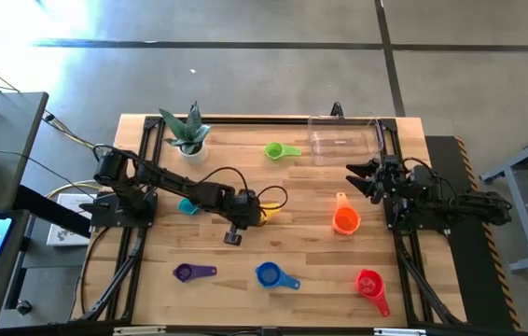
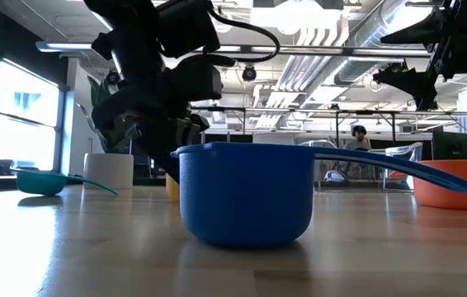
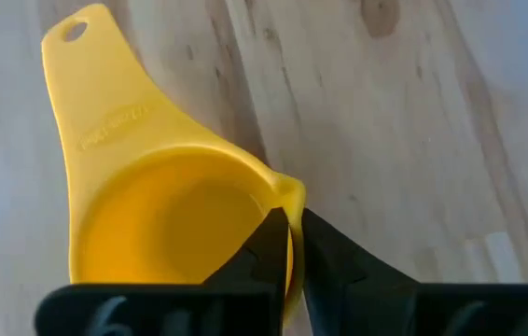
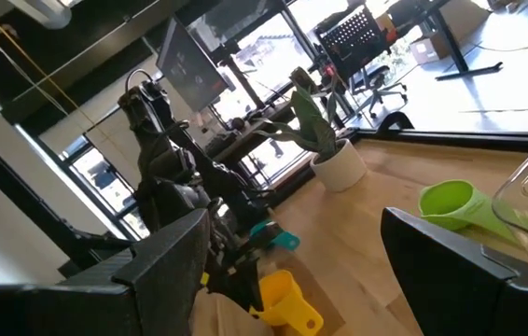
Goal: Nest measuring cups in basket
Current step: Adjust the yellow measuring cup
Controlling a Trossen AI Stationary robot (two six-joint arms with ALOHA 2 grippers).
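Observation:
The yellow measuring cup (image 3: pixel 152 224) stands mouth up on the wood table, left of centre, with my left gripper (image 3: pixel 294 233) shut on its rim; the high view shows that gripper (image 1: pixel 245 213) beside the yellow cup (image 1: pixel 266 215). On the table also rest the teal cup (image 1: pixel 187 205), green cup (image 1: pixel 281 150), orange cup (image 1: pixel 345 220), purple cup (image 1: pixel 192 273), blue cup (image 1: pixel 273 276) and red cup (image 1: pixel 371 283). The clear basket (image 1: pixel 343 138) sits at the far right. My right gripper (image 1: pixel 357 179) waits open above the table's right side. My left gripper pinches the yellow cup's rim wall (image 3: pixel 287 198), at the pouring lip, about a quarter turn round from the handle (image 3: pixel 82 65). One finger is inside the bowl and one outside. The fingers slant down from the table's left. The cup's base rests on the table.
A white pot with a green plant (image 1: pixel 189 140) stands at the far left. Black frame rails run along the table's left and right sides. In the low view the blue cup (image 2: pixel 246 194) fills the foreground. Bare wood lies between the cups at the table's middle.

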